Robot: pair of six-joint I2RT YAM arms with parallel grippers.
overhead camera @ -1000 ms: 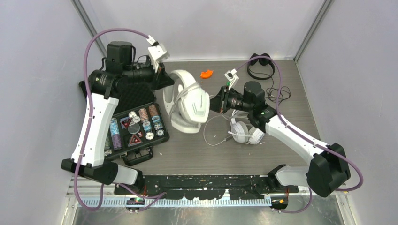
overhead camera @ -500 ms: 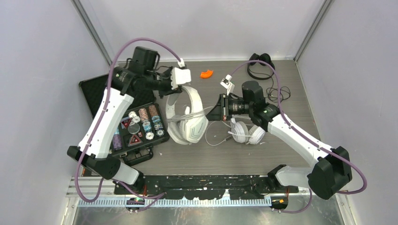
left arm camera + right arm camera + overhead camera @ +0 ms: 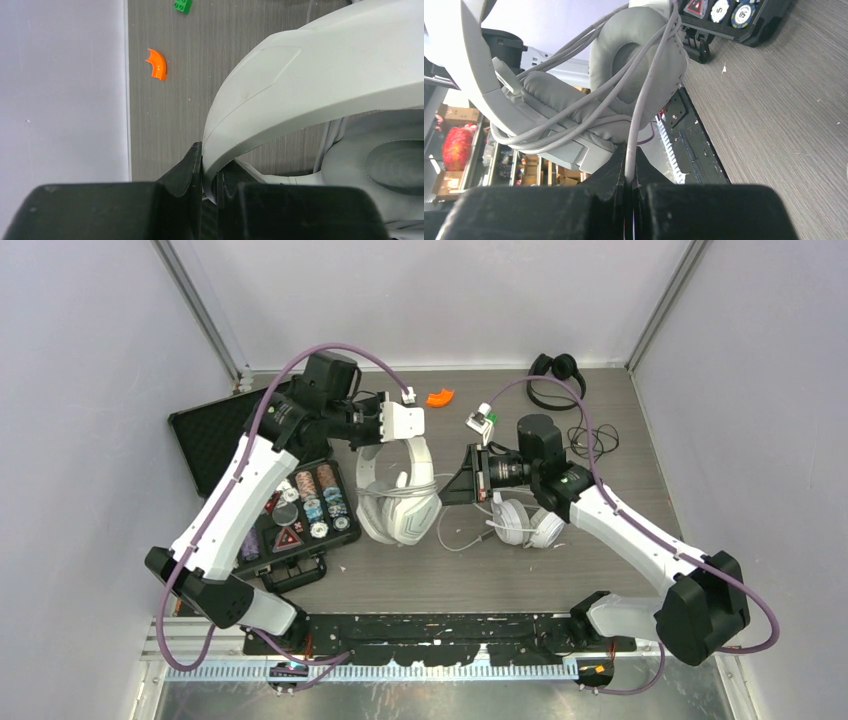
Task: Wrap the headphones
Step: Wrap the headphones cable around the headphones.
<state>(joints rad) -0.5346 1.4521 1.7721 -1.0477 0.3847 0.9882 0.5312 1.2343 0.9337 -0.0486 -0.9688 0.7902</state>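
The big pale grey headphones (image 3: 400,502) hang over the table's middle, ear cups toward the near edge. My left gripper (image 3: 388,432) is shut on their headband (image 3: 310,85), which its jaws (image 3: 210,162) pinch at the edge. My right gripper (image 3: 463,477) is shut on their pale cable (image 3: 644,100). The cable runs up from the fingertips (image 3: 629,152) and loops several times around the ear cups (image 3: 634,55). Smaller white headphones (image 3: 525,522) lie under the right arm. Thin black headphones (image 3: 556,377) rest at the back right, their black cable trailing beside them.
An open black case (image 3: 215,435) with poker chips (image 3: 312,502) lies at the left. An orange curved piece (image 3: 439,397) and a green brick (image 3: 183,5) sit near the back wall. Grey walls close in both sides and the back.
My left gripper sank a little and turned, the grey headphones still hanging from it. My right gripper kept hold of the cable and shifted toward the near edge.
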